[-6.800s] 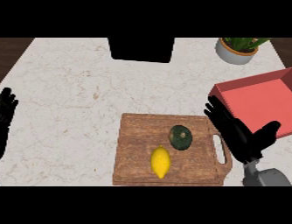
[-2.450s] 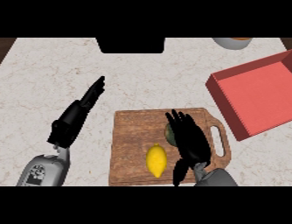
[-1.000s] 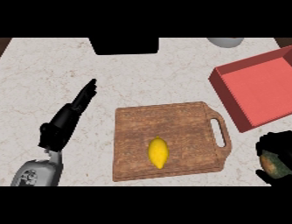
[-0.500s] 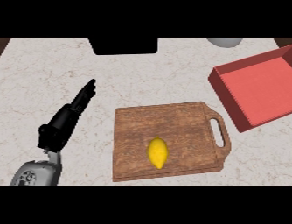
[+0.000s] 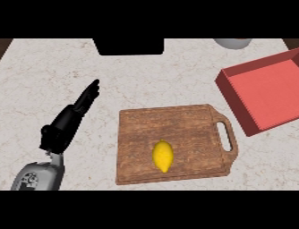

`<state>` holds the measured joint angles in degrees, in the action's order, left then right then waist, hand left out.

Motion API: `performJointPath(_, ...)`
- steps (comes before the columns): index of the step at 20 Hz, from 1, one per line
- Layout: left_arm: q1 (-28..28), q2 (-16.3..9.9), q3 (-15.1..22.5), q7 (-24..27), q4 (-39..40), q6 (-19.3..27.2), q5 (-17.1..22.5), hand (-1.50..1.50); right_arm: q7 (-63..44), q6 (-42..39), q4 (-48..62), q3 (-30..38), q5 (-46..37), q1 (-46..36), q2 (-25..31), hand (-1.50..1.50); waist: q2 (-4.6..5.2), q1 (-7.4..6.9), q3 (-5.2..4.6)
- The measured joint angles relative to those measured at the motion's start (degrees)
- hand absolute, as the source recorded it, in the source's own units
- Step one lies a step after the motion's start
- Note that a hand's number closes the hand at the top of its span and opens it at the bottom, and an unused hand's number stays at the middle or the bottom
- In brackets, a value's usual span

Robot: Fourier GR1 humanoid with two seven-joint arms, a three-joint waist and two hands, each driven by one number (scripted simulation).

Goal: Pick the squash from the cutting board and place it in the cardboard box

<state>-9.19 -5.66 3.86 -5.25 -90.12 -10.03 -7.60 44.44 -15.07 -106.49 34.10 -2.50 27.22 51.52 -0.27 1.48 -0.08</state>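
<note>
The cutting board (image 5: 178, 132) looks like brown wood with a visible grain and a matt face. The counter (image 5: 40, 80) looks like pale speckled stone, smooth. The box (image 5: 278, 89) has flat, matt red walls, like painted cardboard. The yellow fruit (image 5: 163, 155) has smooth, slightly shiny skin. The left hand (image 5: 70, 120) looks like matt black plastic.
</note>
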Motion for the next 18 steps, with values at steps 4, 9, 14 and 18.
performJointPath(4,-0.6,0.5,0.4,-1.0,-0.5,-0.3,0.0,0.0,-6.7,-4.0,0.2,4.1,3.1,-3.4,0.8,1.5,0.13,-0.77,0.0)
performJointPath(9,-2.5,1.5,0.9,-0.3,2.0,0.2,-1.1,0.0,-14.7,-6.0,3.3,3.4,4.2,-12.1,2.8,1.5,0.3,-1.45,0.03)
performJointPath(14,-2.1,1.4,0.7,0.4,2.1,-0.5,-1.0,0.0,-21.3,-7.2,6.7,-0.7,4.0,-21.5,4.3,1.5,0.34,-1.85,0.04)
performJointPath(18,-2.0,1.3,0.5,-0.4,1.0,-1.2,-0.5,0.0,-24.1,-6.6,12.5,-6.2,2.3,-30.0,4.7,1.5,0.42,-2.33,0.05)
